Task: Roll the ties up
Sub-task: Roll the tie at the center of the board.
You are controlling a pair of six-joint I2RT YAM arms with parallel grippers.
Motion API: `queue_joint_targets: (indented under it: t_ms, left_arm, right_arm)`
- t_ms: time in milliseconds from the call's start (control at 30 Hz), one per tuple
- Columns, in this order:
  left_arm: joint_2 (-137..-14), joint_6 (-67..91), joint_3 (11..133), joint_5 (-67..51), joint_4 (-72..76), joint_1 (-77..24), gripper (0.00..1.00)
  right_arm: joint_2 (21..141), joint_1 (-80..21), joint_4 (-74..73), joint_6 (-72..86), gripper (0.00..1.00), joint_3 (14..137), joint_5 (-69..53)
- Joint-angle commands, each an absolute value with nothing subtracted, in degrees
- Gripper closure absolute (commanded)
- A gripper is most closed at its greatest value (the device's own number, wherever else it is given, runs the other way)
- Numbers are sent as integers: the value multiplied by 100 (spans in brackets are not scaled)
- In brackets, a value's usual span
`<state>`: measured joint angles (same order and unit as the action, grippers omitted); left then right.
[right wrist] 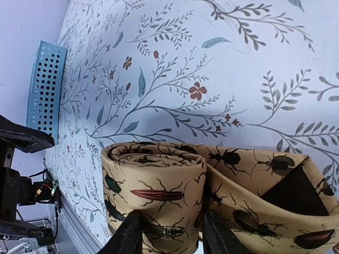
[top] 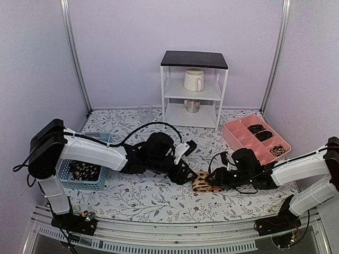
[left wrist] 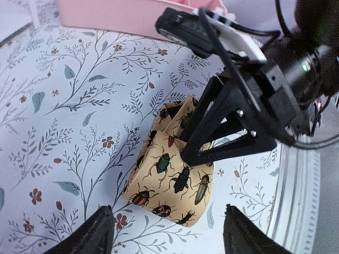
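Note:
A tan tie (top: pixel 203 183) printed with beetles lies mostly rolled on the floral table, near the middle front. In the right wrist view the roll (right wrist: pixel 159 180) stands on edge with its loose tail running off to the right. My right gripper (right wrist: pixel 172 226) is part open around the roll, one finger on each side; the left wrist view shows its black fingers (left wrist: pixel 212 138) reaching for the tie (left wrist: pixel 175 172) from above. My left gripper (left wrist: pixel 167 222) is open, its fingertips wide apart just short of the roll and touching nothing. From above it (top: pixel 185 173) sits just left of the tie.
A blue mesh basket (top: pixel 65 173) at the left holds a black speckled tie (top: pixel 85 170). A pink divided tray (top: pixel 235 136) at the right holds dark rolled ties (top: pixel 263 135). A white shelf (top: pixel 193 95) with a mug (top: pixel 193 80) stands at the back, a glass (top: pixel 145 111) beside it.

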<state>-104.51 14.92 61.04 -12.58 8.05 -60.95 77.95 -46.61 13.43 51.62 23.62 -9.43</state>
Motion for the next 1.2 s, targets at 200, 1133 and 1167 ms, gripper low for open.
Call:
queue_joint_targets:
  t_ms: [200,1133,1167]
  left_arm:
    - [-10921,-890,6269,-1727,1147,-6152,7]
    - [-12375,-1859,7492,-3161,657,-6033,28]
    - [-12375,-1900,7484,-3286,628,-6028,34]
  right_arm:
    - [7695,-4243,1924,5309,62,1922,-1533]
    - [7779,-4134,1926,5309,64,1918,-1539]
    - [7785,-4126,1944,5301,64,1906,-1538]
